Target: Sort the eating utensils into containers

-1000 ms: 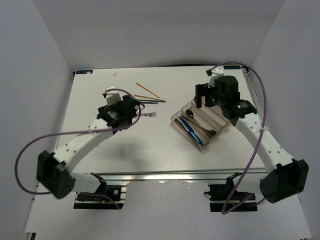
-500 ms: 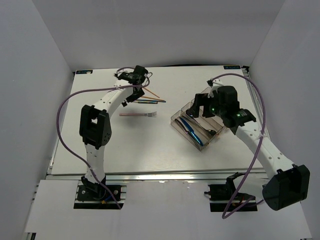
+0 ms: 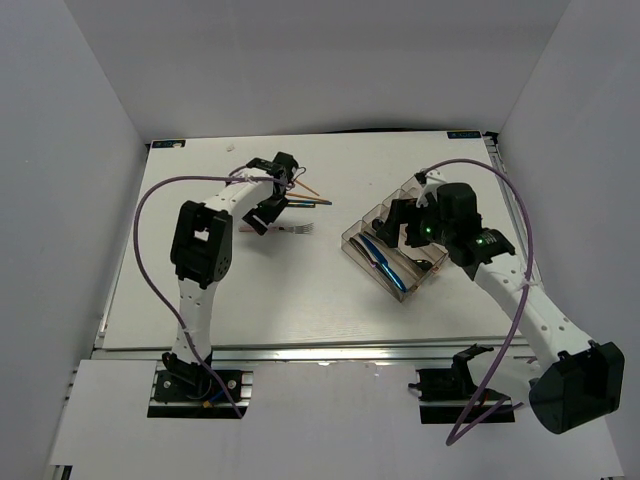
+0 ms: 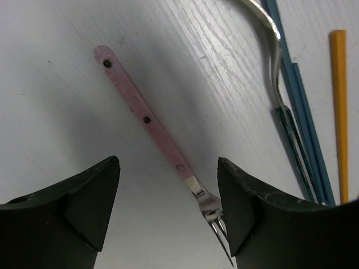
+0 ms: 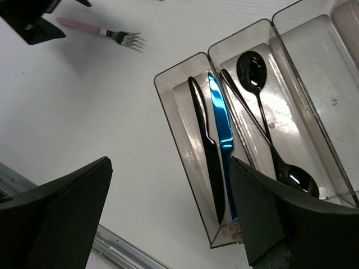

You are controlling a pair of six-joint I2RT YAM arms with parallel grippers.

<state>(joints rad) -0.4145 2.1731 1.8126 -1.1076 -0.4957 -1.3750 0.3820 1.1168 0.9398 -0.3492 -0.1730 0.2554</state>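
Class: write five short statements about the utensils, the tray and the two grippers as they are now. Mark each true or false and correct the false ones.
1. The pink-handled fork lies on the table, outside the tray. True.
2. The left gripper is shut on that fork. False: it is open and the fork lies on the table.
3. The blue knife shares a compartment with a dark knife. True.
4. The tray is empty. False: it holds both knives and a black spoon.
5. The right gripper holds a spoon. False: it is open and empty.
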